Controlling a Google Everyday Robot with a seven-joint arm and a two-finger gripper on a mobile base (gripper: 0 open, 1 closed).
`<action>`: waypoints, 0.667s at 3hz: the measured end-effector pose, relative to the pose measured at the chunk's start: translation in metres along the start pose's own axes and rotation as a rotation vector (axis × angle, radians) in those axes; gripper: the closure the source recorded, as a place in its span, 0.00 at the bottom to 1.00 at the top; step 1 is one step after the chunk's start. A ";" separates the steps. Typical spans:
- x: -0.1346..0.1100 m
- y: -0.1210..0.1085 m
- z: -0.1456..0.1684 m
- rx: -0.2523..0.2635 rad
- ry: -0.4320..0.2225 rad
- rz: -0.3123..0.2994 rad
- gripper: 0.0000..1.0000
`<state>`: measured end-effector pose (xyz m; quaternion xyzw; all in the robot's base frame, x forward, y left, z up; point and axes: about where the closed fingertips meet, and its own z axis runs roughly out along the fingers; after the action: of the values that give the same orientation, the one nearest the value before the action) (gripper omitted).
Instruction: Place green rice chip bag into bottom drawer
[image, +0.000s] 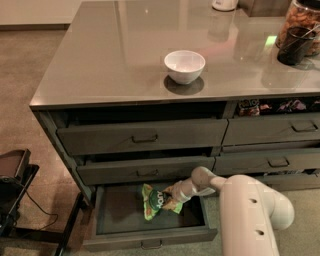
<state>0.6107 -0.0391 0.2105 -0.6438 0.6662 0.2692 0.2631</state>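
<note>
The gripper (171, 193) was low inside the open bottom drawer (119, 212), pressed against the upper right side of the green rice chip bag (154, 203). From where I stood I could not tell if it had hold of the bag or only touched it. The bag stood crumpled near the middle of the drawer, toward the back, with its dark round logo facing outward. The pale arm (250, 212) reached in from the right. Above, the middle drawer (145, 170) and the top drawer (142, 136) were pulled out only a little. On the grey countertop (105, 55) a white bowl (184, 65) stood.
</note>
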 end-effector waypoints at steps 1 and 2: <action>0.027 -0.006 0.011 -0.014 -0.014 0.051 1.00; 0.030 -0.012 0.010 -0.003 -0.015 0.051 0.81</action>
<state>0.6220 -0.0540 0.1828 -0.6248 0.6801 0.2818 0.2602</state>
